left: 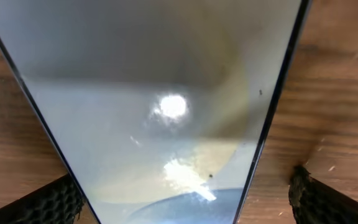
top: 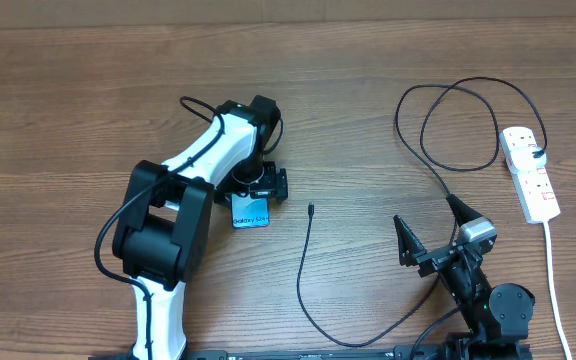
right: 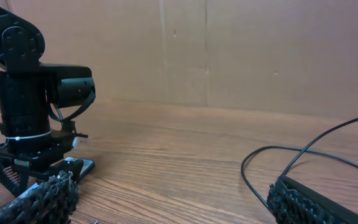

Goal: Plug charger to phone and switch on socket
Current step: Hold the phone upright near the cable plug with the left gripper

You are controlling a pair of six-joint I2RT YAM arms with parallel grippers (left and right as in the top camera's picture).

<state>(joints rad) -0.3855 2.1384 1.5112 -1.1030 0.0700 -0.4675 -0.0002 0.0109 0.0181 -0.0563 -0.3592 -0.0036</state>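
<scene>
The left arm reaches up the table and bends down, its left gripper (top: 257, 189) spread astride the phone (top: 251, 214), marked "Galaxy". The charger (top: 303, 268) tip lies just right of it. The right gripper (top: 432, 228) is raised, its 2 fingers wide apart, with the socket (top: 530, 172) at far right.

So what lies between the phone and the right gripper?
The charger, its connector tip lying free, crosses that stretch; nothing else does. The overhead view shows it.
</scene>
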